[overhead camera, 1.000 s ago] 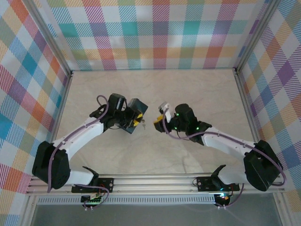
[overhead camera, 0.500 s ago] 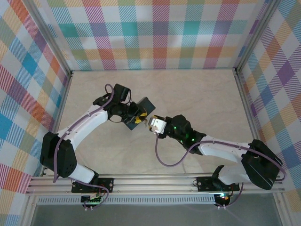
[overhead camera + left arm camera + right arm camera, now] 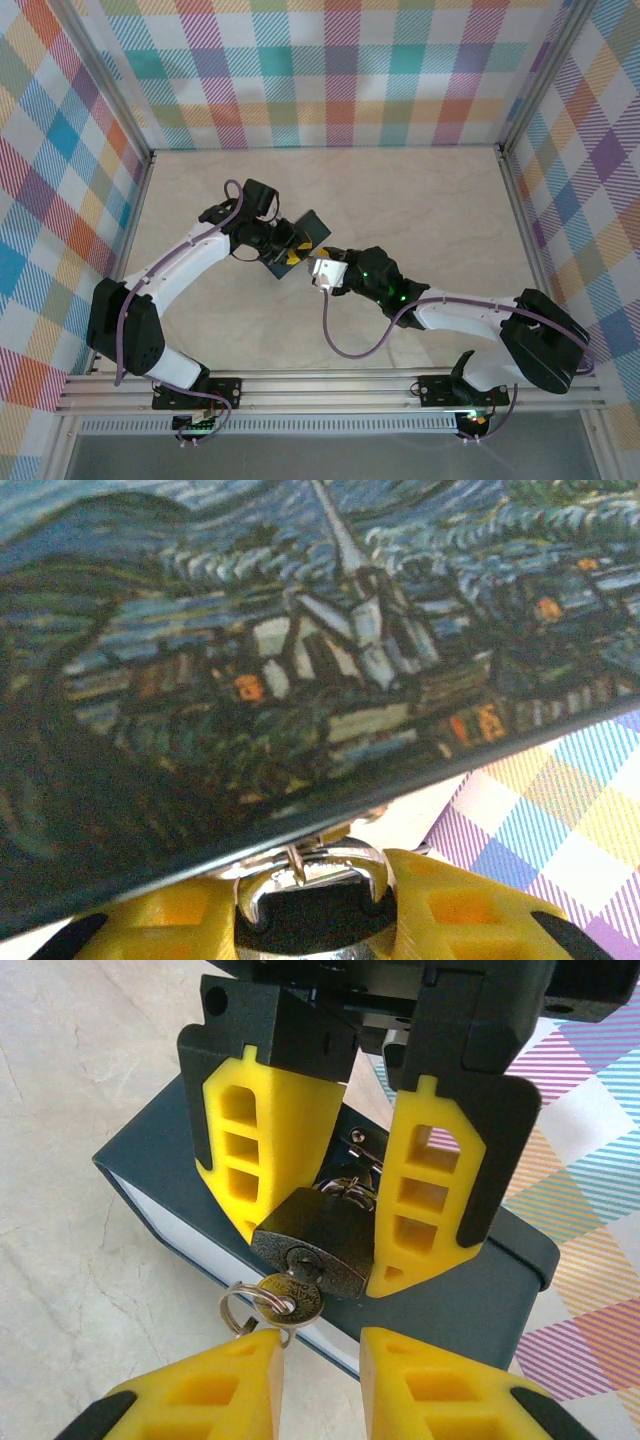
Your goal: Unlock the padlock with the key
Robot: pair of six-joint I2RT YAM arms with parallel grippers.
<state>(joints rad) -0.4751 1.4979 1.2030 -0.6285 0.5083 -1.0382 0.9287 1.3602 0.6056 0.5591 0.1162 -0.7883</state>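
Observation:
The dark padlock (image 3: 315, 1245) hangs from the hasp of the starry-night box (image 3: 175, 1175), and my left gripper (image 3: 320, 1255) is shut on its body from both sides. Its shackle (image 3: 310, 865) shows between my left fingers (image 3: 440, 910), under the painted box lid (image 3: 300, 630). The brass-coloured key (image 3: 292, 1300) sits in the keyhole, with a small ring hanging from its head. My right gripper (image 3: 320, 1345) is just below the key, open, with the key head above its left fingertip and nothing between the fingers. Seen from above, both grippers meet at the box (image 3: 312, 228).
The box is held up above the middle of the marble-look table (image 3: 430, 200). Plaid walls (image 3: 60, 180) close in the left, right and back sides, with metal frame posts at the corners. A purple cable (image 3: 335, 335) loops beside my right arm.
My right gripper has moved left to the padlock and its fingers have narrowed. My left arm shifted back with the box early on, then held still.

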